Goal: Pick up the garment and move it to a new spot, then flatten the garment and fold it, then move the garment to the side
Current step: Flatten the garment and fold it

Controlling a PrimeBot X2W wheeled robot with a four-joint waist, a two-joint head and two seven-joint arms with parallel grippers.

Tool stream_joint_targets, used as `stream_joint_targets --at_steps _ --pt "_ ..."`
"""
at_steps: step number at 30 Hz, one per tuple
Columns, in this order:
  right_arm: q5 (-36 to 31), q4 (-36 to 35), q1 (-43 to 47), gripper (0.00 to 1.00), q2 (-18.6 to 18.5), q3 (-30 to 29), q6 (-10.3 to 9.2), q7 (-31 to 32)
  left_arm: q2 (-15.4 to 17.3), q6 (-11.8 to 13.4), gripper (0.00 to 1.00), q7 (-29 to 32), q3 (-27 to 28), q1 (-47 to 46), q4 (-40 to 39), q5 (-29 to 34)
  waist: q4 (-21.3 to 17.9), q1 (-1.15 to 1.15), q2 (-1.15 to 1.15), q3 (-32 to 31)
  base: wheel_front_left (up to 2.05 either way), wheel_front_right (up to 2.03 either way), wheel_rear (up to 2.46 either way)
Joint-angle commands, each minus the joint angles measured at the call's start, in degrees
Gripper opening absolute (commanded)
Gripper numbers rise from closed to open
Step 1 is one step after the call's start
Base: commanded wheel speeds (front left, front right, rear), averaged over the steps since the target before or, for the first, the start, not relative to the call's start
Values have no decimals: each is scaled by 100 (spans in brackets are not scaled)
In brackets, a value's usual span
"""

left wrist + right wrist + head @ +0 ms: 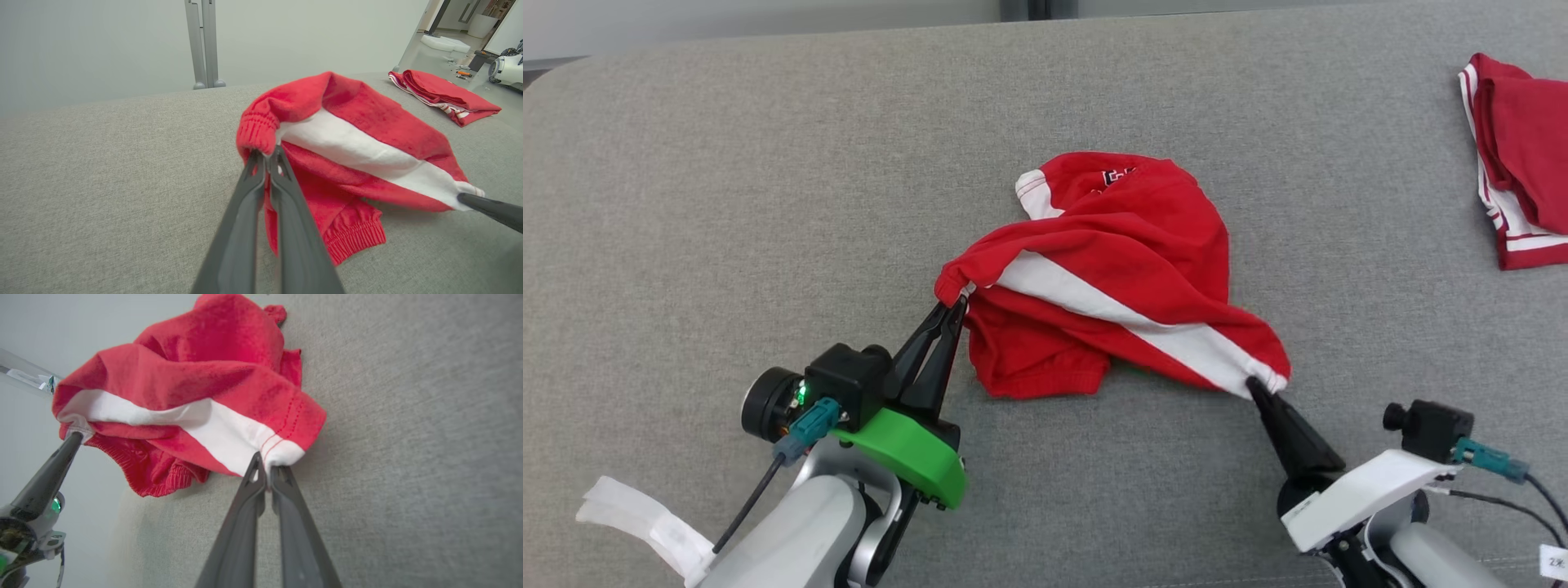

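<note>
A red garment (1123, 261) with a white stripe lies crumpled in the middle of the grey cushioned surface. My left gripper (956, 304) is shut on its left end, at a ribbed red edge (255, 130). My right gripper (1252, 384) is shut on its right end, where the white stripe meets the hem (282, 451). The stripe runs stretched between the two grips, and the rest of the cloth (347, 228) hangs and bunches below onto the surface. In the right wrist view the left gripper (75, 435) shows at the far end of the stripe.
A second red and white garment (1523, 155) lies folded at the far right edge of the surface, also seen as a folded pile (443, 96) in the left wrist view. A metal post (204, 43) stands behind the surface's back edge.
</note>
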Motion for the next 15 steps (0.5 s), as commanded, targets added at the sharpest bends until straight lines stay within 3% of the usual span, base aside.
stream_joint_targets --at_steps 1,4,7,9,12,15 --pt "-83 -149 66 0 -105 -116 2 2 81 -11 0 -20 28 -31 24 1 -63 0 0 -36 0 0 0" --pt "-174 -570 0 0 -398 -363 2 1 262 -152 0 122 5 -269 -46 79 -174 0 0 -22 0 0 0" --pt "-84 -949 -403 0 -862 -583 2 0 540 -457 0 509 16 -745 -185 76 -299 0 0 55 0 0 0" --pt "-17 -1114 -870 0 -1262 -675 2 0 786 -733 0 998 69 -1263 -216 -4 -393 0 0 165 0 0 0" --pt "141 -1182 -1855 0 -1846 -643 1 15 967 -1337 0 2008 59 -2175 -230 -480 -548 0 0 409 0 0 0" --pt "93 -1039 -3069 0 -2330 -500 1 158 1119 -1559 0 2790 -5 -3398 -430 -968 -689 0 0 717 0 0 0"
